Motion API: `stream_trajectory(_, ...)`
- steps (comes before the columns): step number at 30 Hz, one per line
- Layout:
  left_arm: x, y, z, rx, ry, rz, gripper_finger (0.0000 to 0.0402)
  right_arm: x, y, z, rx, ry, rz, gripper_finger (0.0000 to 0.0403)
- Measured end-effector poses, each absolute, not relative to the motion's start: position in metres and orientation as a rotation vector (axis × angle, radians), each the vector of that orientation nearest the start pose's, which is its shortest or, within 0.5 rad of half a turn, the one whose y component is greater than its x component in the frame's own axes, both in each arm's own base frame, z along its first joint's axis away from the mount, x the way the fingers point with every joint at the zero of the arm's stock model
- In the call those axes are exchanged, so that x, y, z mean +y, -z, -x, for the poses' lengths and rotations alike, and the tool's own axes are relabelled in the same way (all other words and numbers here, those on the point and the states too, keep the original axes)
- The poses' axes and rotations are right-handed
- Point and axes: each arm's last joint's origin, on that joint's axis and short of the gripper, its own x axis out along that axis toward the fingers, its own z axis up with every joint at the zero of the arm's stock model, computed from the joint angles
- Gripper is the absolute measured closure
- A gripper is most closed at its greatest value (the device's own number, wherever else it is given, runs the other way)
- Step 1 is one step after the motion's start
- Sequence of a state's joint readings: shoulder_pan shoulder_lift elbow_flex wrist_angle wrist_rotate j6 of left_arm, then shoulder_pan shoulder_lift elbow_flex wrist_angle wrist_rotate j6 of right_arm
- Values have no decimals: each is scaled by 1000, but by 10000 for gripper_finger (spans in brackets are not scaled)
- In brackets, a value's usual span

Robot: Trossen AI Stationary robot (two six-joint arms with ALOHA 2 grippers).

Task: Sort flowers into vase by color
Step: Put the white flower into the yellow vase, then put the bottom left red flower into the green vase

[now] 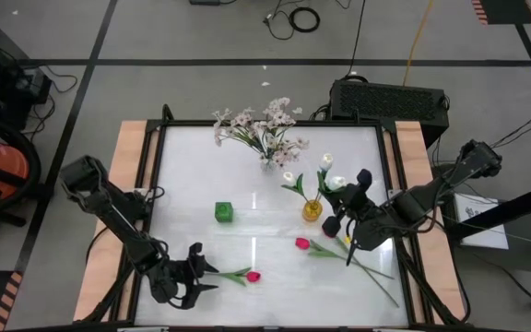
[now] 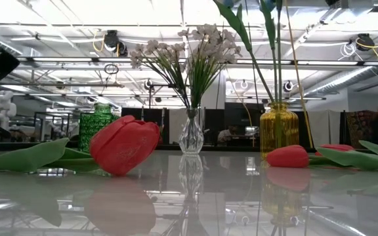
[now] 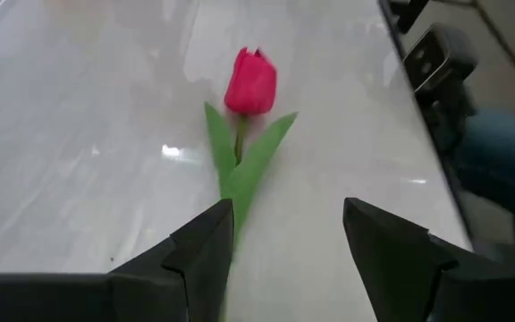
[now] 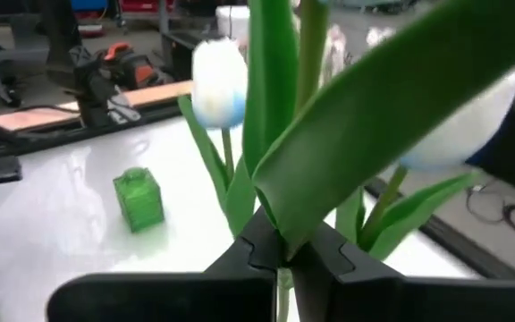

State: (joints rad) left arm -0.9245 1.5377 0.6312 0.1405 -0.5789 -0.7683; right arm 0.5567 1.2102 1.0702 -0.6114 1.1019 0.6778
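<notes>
The left claw (image 1: 201,274) sat low at the near-left part of the desk (image 1: 192,175), its 2 fingers (image 3: 206,250) apart around the stem end of a magenta-pink tulip (image 1: 253,276) that lay flat on the glossy white top. In the left wrist view the tulip's leaves ran back between the spread fingers, close to 1 of them, though whether they touched could not be told.

The right claw (image 1: 341,208) hovered just beside the yellow vase (image 1: 312,210), toward the right side of the desk, and was clamped on the green stem of a white tulip (image 4: 220,82) — the right wrist view showed the fingers pressed together on the stem, with leaves and a 2nd white bloom (image 4: 468,125) rising past them.

The yellow vase held white tulips, their stems standing up out of it in the low view. A 2nd magenta-pink tulip (image 1: 302,243) lay on the desk in front of that vase, its long stem stretching toward the near-right corner.

At the far middle of the desk a clear glass vase (image 2: 191,134) held the spray of tiny pale blossoms (image 1: 256,124). A green vase (image 1: 224,212) stood left of centre, well apart from both claws.
</notes>
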Motion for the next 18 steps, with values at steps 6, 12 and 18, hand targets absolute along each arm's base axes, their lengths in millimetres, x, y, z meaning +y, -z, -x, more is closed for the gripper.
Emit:
stream_trajectory(6,-209,-133,-185,665,62,174,182,103,-312,-214,344,662,-171,369)
stream_trajectory(12,-208,-128,-191,662,46,182,182,104,-308,-212,399,632,-267,275)
stream_trajectory(18,-207,-128,-191,665,44,179,182,106,-305,-199,517,561,-338,197)
